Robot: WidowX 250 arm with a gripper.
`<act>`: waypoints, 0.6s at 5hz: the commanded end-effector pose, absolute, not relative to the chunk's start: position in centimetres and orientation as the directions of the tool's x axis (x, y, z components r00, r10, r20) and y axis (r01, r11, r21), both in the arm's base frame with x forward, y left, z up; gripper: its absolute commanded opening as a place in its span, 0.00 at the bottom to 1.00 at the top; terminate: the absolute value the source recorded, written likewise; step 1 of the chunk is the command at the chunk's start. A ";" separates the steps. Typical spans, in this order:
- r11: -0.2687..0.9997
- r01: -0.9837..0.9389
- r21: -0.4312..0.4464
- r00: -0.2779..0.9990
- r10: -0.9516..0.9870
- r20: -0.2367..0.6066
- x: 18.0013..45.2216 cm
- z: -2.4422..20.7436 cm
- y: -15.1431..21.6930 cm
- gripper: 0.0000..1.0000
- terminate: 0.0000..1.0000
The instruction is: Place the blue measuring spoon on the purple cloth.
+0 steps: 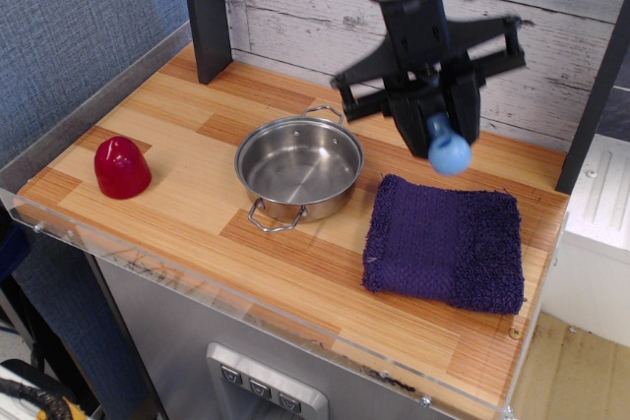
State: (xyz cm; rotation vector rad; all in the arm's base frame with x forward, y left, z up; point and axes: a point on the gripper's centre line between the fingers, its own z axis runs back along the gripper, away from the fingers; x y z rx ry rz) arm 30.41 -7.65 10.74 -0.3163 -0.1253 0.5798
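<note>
My black gripper (pixel 440 133) hangs above the back edge of the purple cloth (pixel 445 242) and is shut on the blue measuring spoon (pixel 449 152). The spoon's light-blue rounded end sticks out below the fingers; the rest of it is hidden inside them. The spoon is held in the air, apart from the cloth. The cloth lies flat at the right of the wooden counter (pixel 187 174), its fringed edge to the right.
A steel pot (pixel 298 166) with two handles stands in the middle of the counter, just left of the cloth. A red dome-shaped object (pixel 121 167) sits at the left. A dark post (pixel 205 12) stands at the back left, a plank wall (pixel 551 36) behind.
</note>
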 end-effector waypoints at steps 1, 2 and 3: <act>0.752 -0.589 -0.295 0.796 0.603 -0.052 29.7 8.9 -8.6 0.00 0.00; 0.744 -0.601 -0.291 0.784 0.620 -0.032 29.5 6.8 -8.8 0.00 0.00; 0.724 -0.628 -0.285 0.761 0.648 -0.030 29.5 5.0 -9.2 0.00 0.00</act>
